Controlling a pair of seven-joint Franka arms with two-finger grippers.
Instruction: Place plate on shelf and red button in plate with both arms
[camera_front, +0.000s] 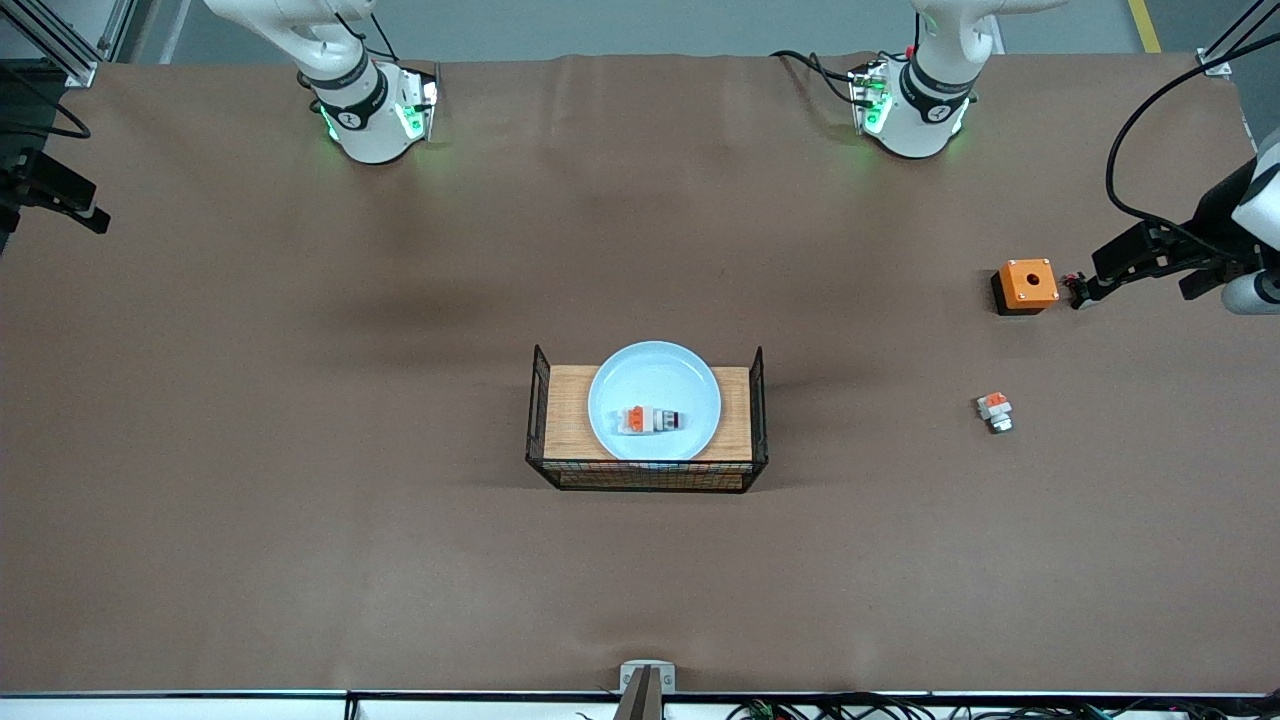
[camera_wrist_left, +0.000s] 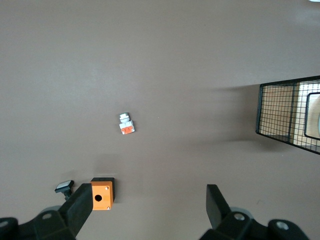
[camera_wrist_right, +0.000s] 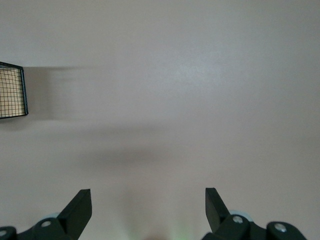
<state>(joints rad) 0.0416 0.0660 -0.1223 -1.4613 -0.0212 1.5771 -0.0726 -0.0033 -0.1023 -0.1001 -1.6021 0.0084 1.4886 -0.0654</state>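
Plate (camera_front: 655, 372) sits in the basket (camera_front: 647, 473), red button (camera_front: 652, 420) on it; left gripper (camera_wrist_left: 150, 210) and right gripper (camera_wrist_right: 148, 209) spread, empty, well apart from it. Risk: grabbing the lookalike part (camera_front: 995, 410)

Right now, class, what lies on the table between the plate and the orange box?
Only bare table. The front view shows nothing between the plate, which sits in the basket, and the orange box. The orange-and-white part lies off that line.

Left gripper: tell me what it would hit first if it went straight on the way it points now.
Probably bare table. The left gripper is open and empty, pointing down at the cloth. The orange box sits just beside one finger, so depth leaves some doubt.
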